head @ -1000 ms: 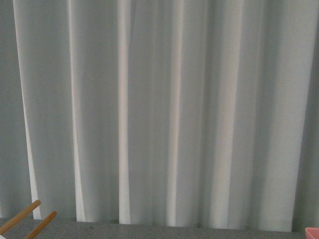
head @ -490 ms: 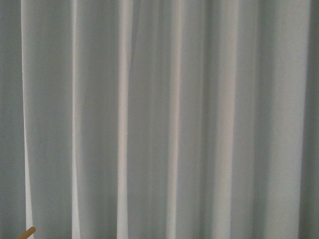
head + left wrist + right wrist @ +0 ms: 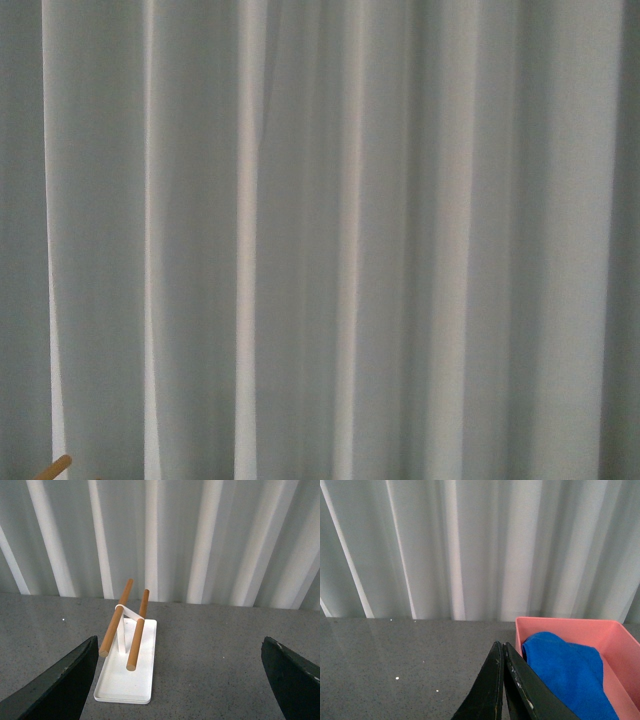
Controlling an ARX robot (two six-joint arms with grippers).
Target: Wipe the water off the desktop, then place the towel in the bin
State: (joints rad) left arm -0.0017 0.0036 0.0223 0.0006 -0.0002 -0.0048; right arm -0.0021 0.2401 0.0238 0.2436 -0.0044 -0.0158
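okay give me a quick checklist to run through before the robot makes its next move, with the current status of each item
1. Towel inside the bin: ok.
2. Right gripper released, fingers together and holding nothing: ok.
3. Left gripper open and holding nothing: ok.
4. Desktop dry: cannot tell; only small bright specks show.
5. White tray with wooden rods undisturbed, standing apart from the left gripper: ok.
6. Front view usable: not ok, it shows mostly curtain.

This looks like a staged robot test bench rather than a home: a plain speckled grey desktop (image 3: 225, 650) backed wall to wall by a pale pleated curtain (image 3: 340, 240) (no windows or furniture show), and beyond the left pincer a white tray (image 3: 125, 680) with wooden rods (image 3: 116, 617).
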